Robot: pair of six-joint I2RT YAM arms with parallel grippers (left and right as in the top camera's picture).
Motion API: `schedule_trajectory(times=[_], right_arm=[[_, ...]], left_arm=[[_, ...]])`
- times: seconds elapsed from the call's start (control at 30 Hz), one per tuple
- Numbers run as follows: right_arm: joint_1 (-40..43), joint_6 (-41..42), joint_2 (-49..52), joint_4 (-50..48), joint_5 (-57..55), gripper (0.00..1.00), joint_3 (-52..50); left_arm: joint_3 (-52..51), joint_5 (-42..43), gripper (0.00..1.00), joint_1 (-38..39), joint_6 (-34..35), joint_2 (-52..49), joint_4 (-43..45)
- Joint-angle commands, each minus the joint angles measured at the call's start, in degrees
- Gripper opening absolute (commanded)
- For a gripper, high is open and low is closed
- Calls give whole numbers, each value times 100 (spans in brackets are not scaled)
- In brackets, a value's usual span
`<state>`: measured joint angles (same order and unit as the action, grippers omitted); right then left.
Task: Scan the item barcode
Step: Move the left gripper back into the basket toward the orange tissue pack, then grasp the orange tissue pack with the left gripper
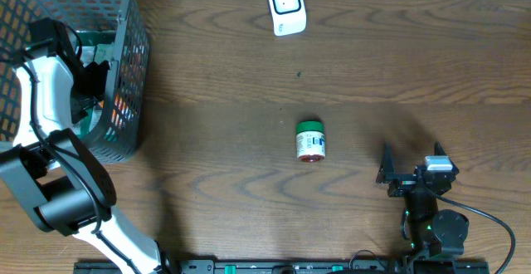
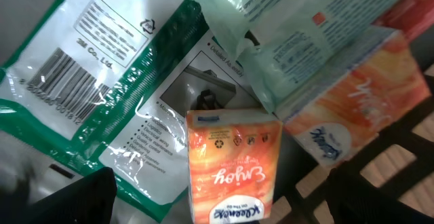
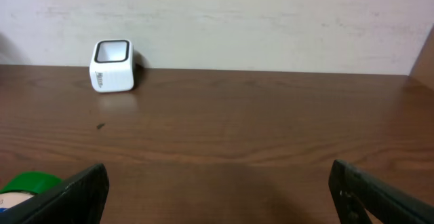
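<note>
The white barcode scanner (image 1: 286,7) stands at the table's far edge and shows in the right wrist view as a small white box (image 3: 113,65). A small jar with a green lid (image 1: 311,140) lies at mid-table. My left gripper (image 2: 224,197) is open inside the wire basket (image 1: 124,75), its fingers either side of an orange tissue pack (image 2: 234,159) without touching it. Around that pack lie a green-and-white bag with a barcode (image 2: 74,81), a pale green pack (image 2: 305,41) and another orange tissue pack (image 2: 359,115). My right gripper (image 1: 412,164) is open and empty, well above the table.
The basket fills the left end of the table, with the left arm (image 1: 41,100) bent over its rim. The jar's green lid (image 3: 27,185) shows just left of my right gripper's left finger (image 3: 78,193). Bare wood lies between jar and scanner.
</note>
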<state>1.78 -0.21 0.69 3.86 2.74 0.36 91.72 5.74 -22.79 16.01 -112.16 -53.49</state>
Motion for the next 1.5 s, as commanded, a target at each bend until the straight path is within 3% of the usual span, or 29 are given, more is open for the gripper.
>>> schedule_trajectory(times=[0.0, 0.13, 0.5, 0.6, 0.8, 0.9, 0.97, 1.13, 1.2, 1.33, 1.47], right_arm=[[-74, 37, -31, 24, -33, 99, -7], [-74, 37, -31, 24, -33, 99, -7], [-74, 39, -31, 24, -33, 99, -4], [-74, 37, -31, 26, -33, 99, -7], [-74, 37, -31, 26, -33, 99, -4], [-74, 37, -31, 24, -33, 99, -4], [-74, 37, -31, 24, -33, 99, -4], [-74, 39, -31, 26, -31, 99, -4], [-74, 37, -31, 24, -33, 99, -4], [-74, 37, -31, 24, -31, 99, -4], [-74, 37, -31, 24, -33, 99, -7]], left_arm=[[-17, 31, 100, -35, -96, -101, -26], [-22, 31, 91, -35, -96, -98, -26], [-278, 28, 89, -35, -94, -101, -203], [-459, 28, 80, -24, -94, -101, -195], [-479, 31, 53, -59, -96, -61, -87], [-205, 28, 35, -109, -96, 44, -192], [-2, 28, 32, -162, -96, 201, -214], [238, 28, 32, -291, -44, 728, -138], [238, 31, 50, -291, -28, 907, -212], [205, 31, 71, -232, -26, 944, -566], [-168, 31, 75, -120, -26, 901, -442]])
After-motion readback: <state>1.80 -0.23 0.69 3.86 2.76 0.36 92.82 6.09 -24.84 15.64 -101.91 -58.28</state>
